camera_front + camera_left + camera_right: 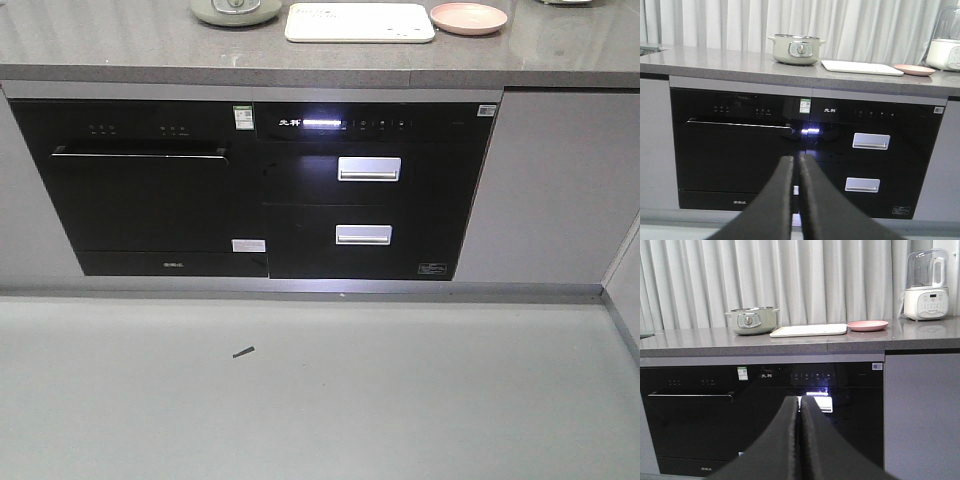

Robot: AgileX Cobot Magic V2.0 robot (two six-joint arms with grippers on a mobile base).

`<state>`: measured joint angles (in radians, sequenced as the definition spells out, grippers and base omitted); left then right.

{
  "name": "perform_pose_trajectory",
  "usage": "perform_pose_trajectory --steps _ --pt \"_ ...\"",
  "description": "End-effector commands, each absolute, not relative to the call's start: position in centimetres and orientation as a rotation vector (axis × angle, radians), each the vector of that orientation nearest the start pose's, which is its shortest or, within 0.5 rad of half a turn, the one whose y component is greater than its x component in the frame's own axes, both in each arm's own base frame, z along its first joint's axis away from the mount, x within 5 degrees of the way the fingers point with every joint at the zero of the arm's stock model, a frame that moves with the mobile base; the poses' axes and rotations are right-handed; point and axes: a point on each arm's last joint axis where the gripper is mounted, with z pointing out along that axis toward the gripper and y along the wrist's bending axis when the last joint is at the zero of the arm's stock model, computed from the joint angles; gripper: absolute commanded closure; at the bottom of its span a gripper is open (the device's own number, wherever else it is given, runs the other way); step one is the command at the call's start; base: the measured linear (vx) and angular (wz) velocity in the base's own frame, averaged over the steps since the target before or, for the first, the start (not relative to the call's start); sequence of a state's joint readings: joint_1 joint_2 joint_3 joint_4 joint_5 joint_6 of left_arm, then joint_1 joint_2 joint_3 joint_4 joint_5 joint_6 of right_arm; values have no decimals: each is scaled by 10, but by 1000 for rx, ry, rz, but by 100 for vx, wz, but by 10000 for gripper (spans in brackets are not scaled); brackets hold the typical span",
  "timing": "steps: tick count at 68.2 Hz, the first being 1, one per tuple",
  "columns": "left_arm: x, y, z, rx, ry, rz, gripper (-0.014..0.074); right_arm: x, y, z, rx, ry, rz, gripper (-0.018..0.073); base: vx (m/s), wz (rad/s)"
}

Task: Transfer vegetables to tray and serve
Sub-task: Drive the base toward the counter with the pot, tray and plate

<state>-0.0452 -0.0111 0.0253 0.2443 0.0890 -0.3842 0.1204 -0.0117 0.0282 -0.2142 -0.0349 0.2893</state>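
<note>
1. The tray [360,22] is seen lying flat on the grey countertop [120,45], above the black built-in units; its long side runs along the counter.
2. To one side of the tray, just beside it, a pink plate [468,17] is set. On the other side a pale green pot [236,10] with a dial on its front is placed, a little apart from the tray.
3. From the left wrist view the tray [861,67] is shown between the pot [796,49] and the plate [914,69], with a white blender [946,45] standing further along the counter, beyond the plate.
4. The left gripper [796,159] is held low, in front of the black cabinet fronts and well apart from the counter. Its fingers [785,185] are brought almost together – only a thin slit is left between them – and nothing is gripped.
5. The right gripper [800,400] is likewise held below counter level, pointed at the lit panel of the drawer unit. Its fingers [812,420] are pressed together along their length, and nothing is held.
6. In the right wrist view the tray [809,330] is seen edge-on, with the plate [867,325] just beside it and the pot [752,321] on its far side; pale curtains [790,275] are hung behind the counter.
7. Under the counter, a black dishwasher [140,190] is fitted beside a drawer unit [370,190] with two silver handles and a glowing display.
8. On the grey floor [300,420] a small dark scrap [243,351] is seen – well apart from the cabinets.
</note>
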Motion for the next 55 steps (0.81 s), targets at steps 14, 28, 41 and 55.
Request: perform_pose_trajectory --steps 14,28,41,55 --pt "56 -2 197 -87 1523 -157 602 55 9 210 -52 1400 169 562 14 -4" --pt "56 -2 197 -87 1523 -157 602 55 9 210 -52 1400 169 562 12 -3" --pt "56 -2 197 -87 1523 -157 602 55 9 210 -52 1400 169 562 11 -3" --pt "56 -2 197 -87 1523 -157 602 55 9 210 -52 1400 169 562 9 -2"
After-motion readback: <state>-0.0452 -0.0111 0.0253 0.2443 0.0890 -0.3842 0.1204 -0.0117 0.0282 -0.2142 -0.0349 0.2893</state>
